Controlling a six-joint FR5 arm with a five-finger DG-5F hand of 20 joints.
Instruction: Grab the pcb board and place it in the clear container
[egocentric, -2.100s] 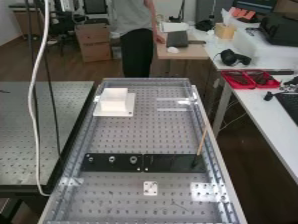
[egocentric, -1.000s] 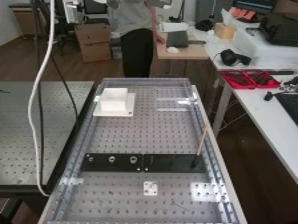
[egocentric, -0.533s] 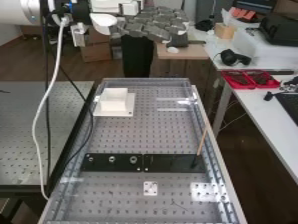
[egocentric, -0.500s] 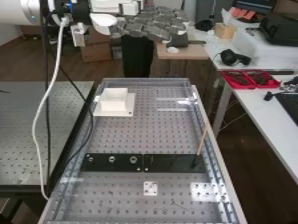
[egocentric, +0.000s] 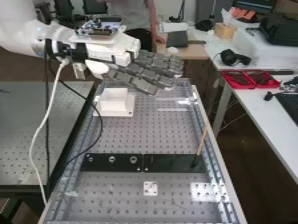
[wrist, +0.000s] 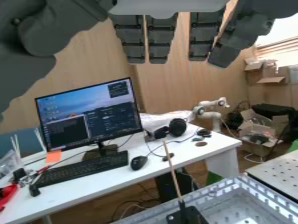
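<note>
On the bench (egocentric: 123, 135), lower than my hand (egocentric: 143, 70), sit a block (egocentric: 114, 101) and two plates (egocentric: 166, 161). A stick (egocentric: 202, 139) stands on one plate. Out past my hand is a desk (egocentric: 263, 112), with trays (egocentric: 238, 80), a screen (wrist: 90, 120) and headphones (wrist: 176, 127) on it.

"Your arm (egocentric: 18, 27) is white, and your hand (egocentric: 158, 61) dark grey."

"Under them, your bench (egocentric: 146, 135) is silver-grey, patterned with rows of small dark dots."

"And the side table (egocentric: 16, 150)?"

"You've got dots on that too, over grey, with a black edge."

"Your block (egocentric: 114, 101) is white, like the plate (egocentric: 128, 113) under it."

"The long strip (egocentric: 173, 163) is black, with silvery rings on one half. Your stick (egocentric: 201, 142) is orange-brown."

"Your trays (egocentric: 238, 79) are bright red, the desk (wrist: 113, 184) white, the keyboard (wrist: 86, 169) black."
</note>
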